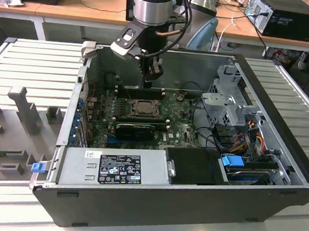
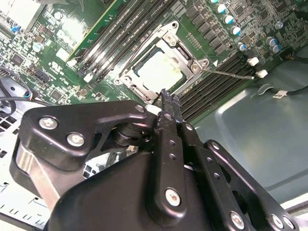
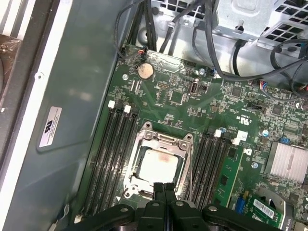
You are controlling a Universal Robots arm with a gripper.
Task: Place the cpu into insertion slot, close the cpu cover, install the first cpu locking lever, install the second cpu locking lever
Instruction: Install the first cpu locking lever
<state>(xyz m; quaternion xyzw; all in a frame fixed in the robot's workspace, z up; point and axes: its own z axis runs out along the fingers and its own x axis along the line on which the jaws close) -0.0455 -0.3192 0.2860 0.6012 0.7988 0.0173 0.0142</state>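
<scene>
The gripper [image 3: 164,188], fingers pinched together and empty, hangs at the cpu cover [image 3: 162,140] edge; slipping off the thin locking lever [image 2: 231,74] could scrape the circuit board [image 3: 192,111] beside it.

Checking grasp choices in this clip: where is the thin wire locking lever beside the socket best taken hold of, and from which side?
Probably near the free end of the locking lever, far from its pivot at the cpu cover corner, for leverage. It is a thin rod running out over the memory slots, so come from above, the hand pinching across it.
</scene>
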